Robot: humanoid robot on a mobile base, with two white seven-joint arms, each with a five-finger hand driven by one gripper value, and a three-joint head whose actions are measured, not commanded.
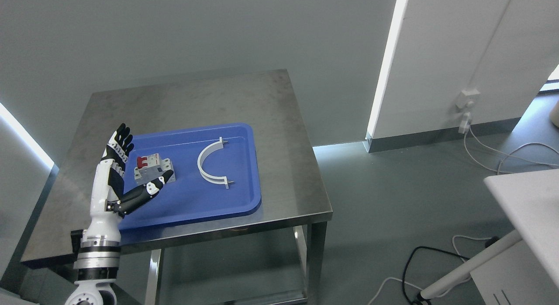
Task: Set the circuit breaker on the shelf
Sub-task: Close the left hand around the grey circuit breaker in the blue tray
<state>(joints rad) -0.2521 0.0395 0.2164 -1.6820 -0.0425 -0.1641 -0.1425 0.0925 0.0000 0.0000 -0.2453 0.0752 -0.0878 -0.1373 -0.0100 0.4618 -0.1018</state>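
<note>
Left hand [120, 174] stands open at the left edge of the blue tray [236, 195], with the black fingers [122, 139] stretched upward and the thumb [146, 193] pointing to the right; it holds nothing. On my screen the thumb tip lies just in front of the circuit breaker [153, 168], but I cannot tell if it touches it. The breaker rests inside the tray, in its left part; it is grey with red switch levers on the top. I see no brand or label on it that I can read, the print is too small in this view. More to the right in the same tray lies a white curved clamp [209, 163], a half ring with a small pin at each end, well apart from the breaker. The tray sits on a metal table [262, 104] with a dull, a little stained top and steel legs. Behind the table is a plain grey wall, and bright strips of light run along the wall edges. The floor is grey-green. On the right I see a white panel with a socket [466, 99] and white cables [502, 156] going down to the floor, a black cable [419, 261] lower, and the corner of a white table [528, 200].
</note>
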